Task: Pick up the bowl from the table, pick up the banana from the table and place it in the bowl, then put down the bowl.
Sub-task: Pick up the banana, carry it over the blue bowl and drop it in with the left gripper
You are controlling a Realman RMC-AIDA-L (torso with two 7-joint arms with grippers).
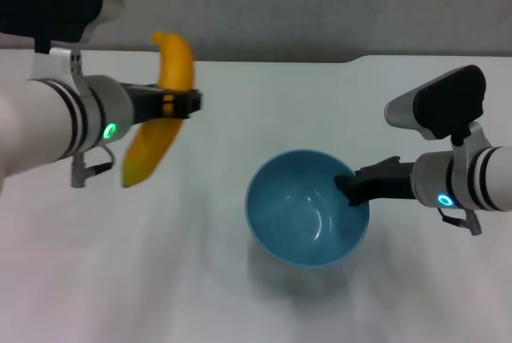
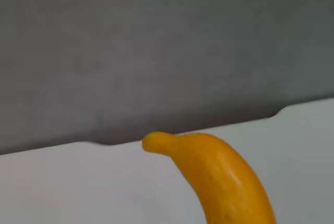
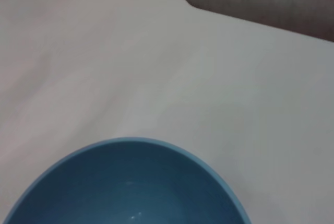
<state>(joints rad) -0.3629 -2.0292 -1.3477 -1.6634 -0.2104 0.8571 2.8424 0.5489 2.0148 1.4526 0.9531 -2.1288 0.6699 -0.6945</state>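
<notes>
Bench [image 1: 240, 295] surface is plain, white and flat, with a shallow stepped notch cut in its far edge; a grey wall is seen behind it. No other loose items are seen on it, and open bench surface lies between the two arms.

The banana [image 1: 160, 115] is held clear of the bench on the robot's left, well apart from the bowl. It is clenched near its middle by the left pincer [image 1: 180, 103], whose dark fingers are closed across the fruit. The fruit is curved, smooth-skinned and yellow-orange, hanging roughly upright with its stubby stem end uppermost. In the left wrist view, only that rounded end [image 2: 219, 177] is shown against the wall and the notched far edge.

The bowl [image 1: 306, 209] is round, deep, glossy light-blue plastic with a smooth plain rim. It is gripped at its right-hand rim by the right pincer [image 1: 350, 187], closed on the wall with one dark finger inside. A soft shadow is cast below the bowl. In the right wrist view, the bowl's interior [image 3: 130, 187] is seen empty.
</notes>
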